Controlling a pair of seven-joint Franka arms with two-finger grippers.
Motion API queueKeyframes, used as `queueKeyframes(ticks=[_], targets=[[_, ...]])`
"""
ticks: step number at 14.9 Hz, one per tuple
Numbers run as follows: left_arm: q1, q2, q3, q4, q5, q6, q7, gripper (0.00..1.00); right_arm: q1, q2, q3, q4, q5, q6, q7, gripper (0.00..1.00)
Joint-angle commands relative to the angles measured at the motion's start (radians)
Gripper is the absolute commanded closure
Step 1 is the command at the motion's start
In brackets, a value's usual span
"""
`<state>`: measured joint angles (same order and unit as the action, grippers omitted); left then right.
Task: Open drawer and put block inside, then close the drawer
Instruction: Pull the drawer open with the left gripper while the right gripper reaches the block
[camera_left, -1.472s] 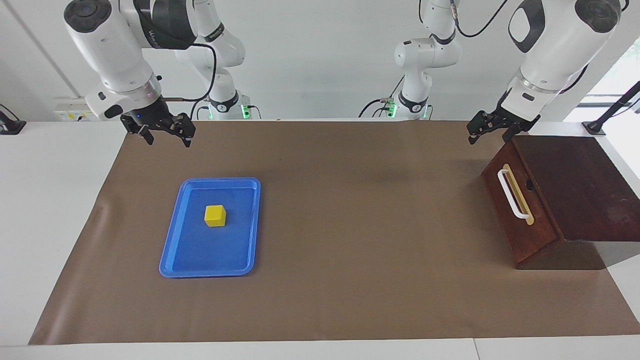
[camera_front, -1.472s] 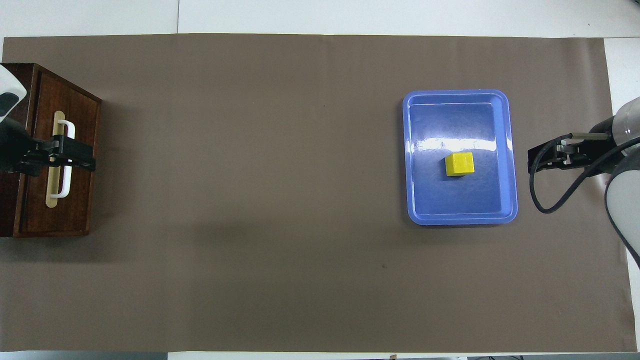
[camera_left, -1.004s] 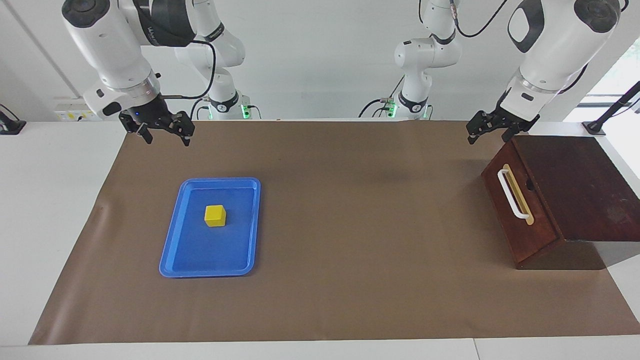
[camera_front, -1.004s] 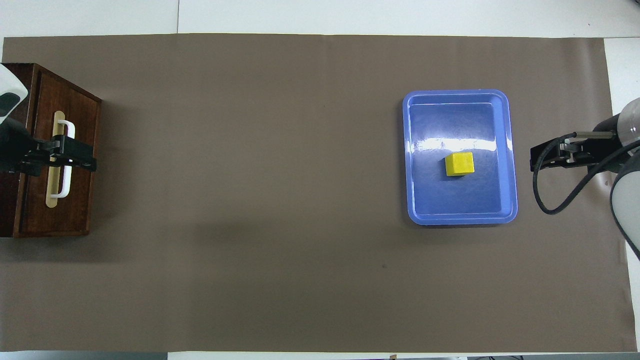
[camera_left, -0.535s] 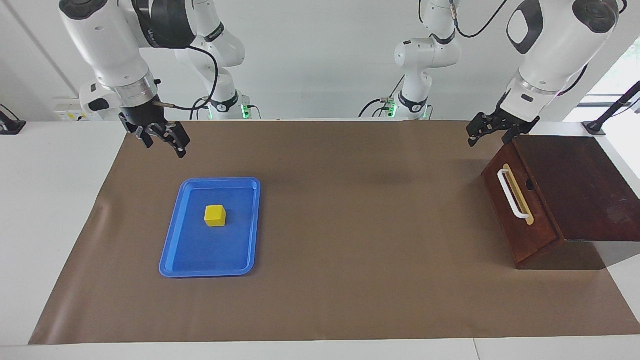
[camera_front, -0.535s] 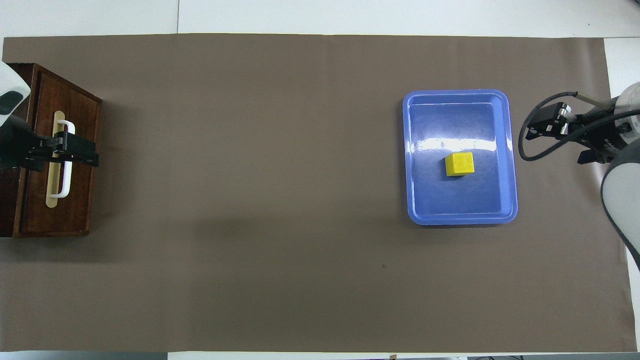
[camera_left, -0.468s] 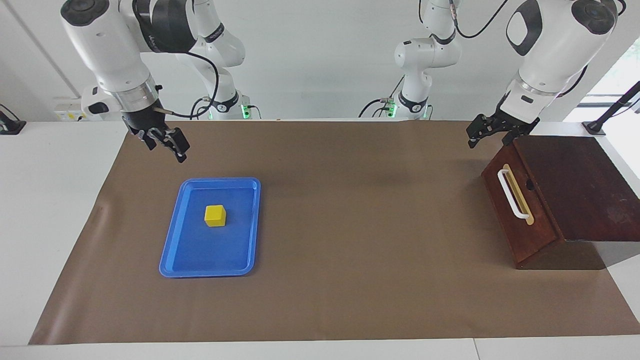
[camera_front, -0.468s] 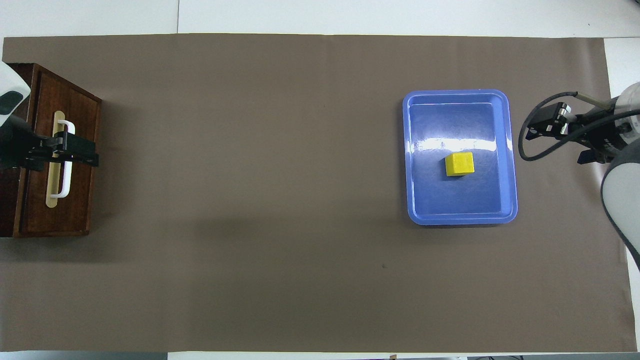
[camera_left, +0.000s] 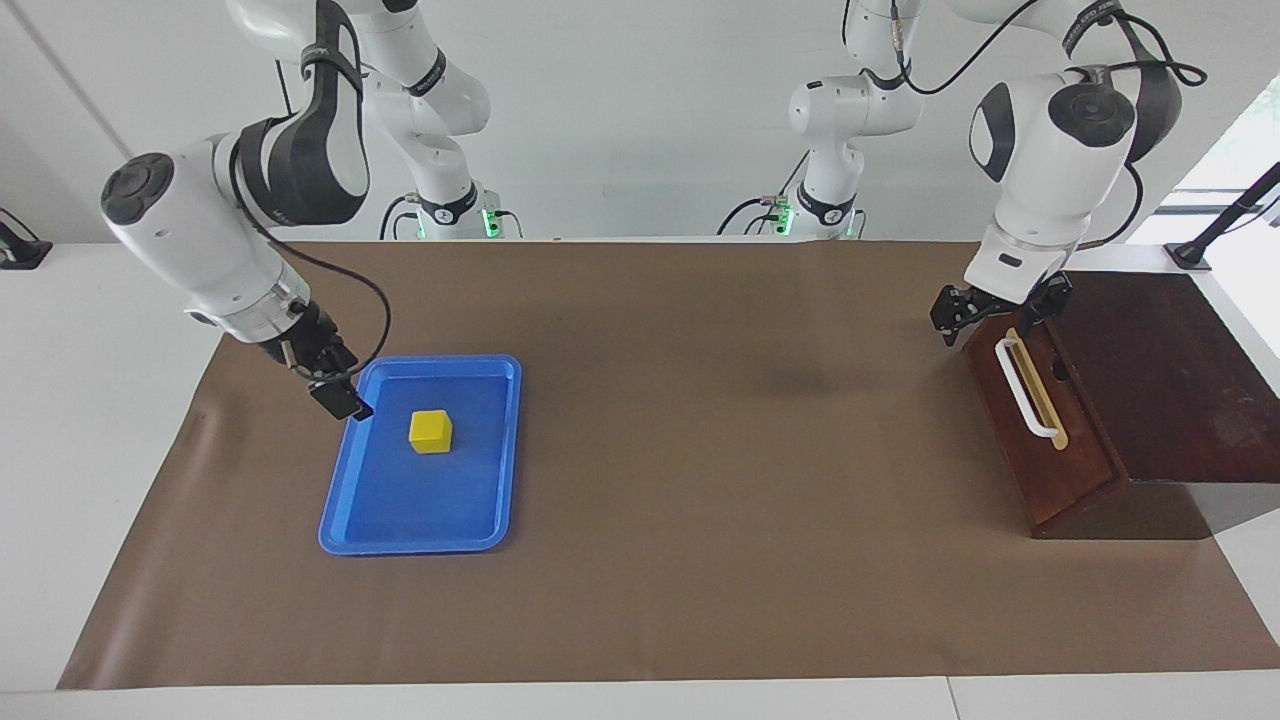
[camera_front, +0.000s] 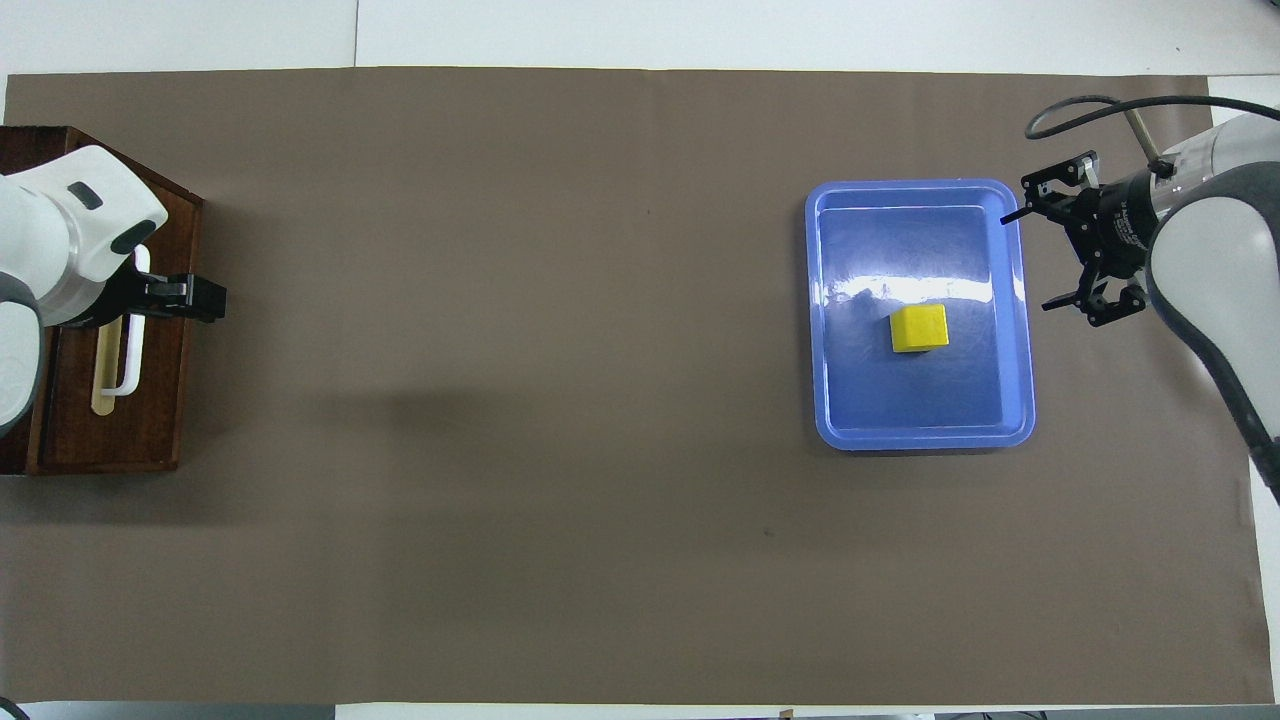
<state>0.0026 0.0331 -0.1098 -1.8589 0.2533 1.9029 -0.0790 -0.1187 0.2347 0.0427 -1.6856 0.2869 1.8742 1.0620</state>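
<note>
The left gripper (camera_left: 985, 320) hangs low at the end of the drawer (camera_left: 1035, 420) front nearer the robots, just above the top of the white handle (camera_left: 1026, 388), not yet gripping it; its fingers stand apart. The drawer is closed, flush in its dark wooden box (camera_left: 1170, 380) at the left arm's end of the table. The handle's long axis runs away from this gripper, from the robots' edge outward, so, in my judgement, the fingers must straddle the bar across that axis before any pull toward the table's middle. The right gripper (camera_front: 1045, 255) sits over the rim of the blue tray (camera_front: 830, 300) on the side toward the right arm's end, fingers spread wide and empty. The block (camera_front: 920, 328) rests inside the tray, beside this gripper toward the table's middle and slightly nearer the robots. The right arm is plainly the closer one to the block; the left is closer to the drawer.
</note>
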Motion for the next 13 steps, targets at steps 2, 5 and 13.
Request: queueKeyframes(ticks=[2, 5, 13], targets=[[0.002, 0.093, 0.007, -0.026, 0.119, 0.137, 0.004, 0.0, -0.033, 0.008, 0.008, -0.058, 0.152, 0.077, 0.157, 0.0], [0.043, 0.094, 0.009, -0.104, 0.155, 0.271, 0.008, 0.0, -0.065, 0.049, 0.006, -0.124, 0.27, 0.077, 0.184, 0.0], [0.046, 0.14, 0.009, -0.149, 0.236, 0.347, 0.001, 0.0, -0.084, 0.101, 0.006, -0.187, 0.333, 0.086, 0.049, 0.0]])
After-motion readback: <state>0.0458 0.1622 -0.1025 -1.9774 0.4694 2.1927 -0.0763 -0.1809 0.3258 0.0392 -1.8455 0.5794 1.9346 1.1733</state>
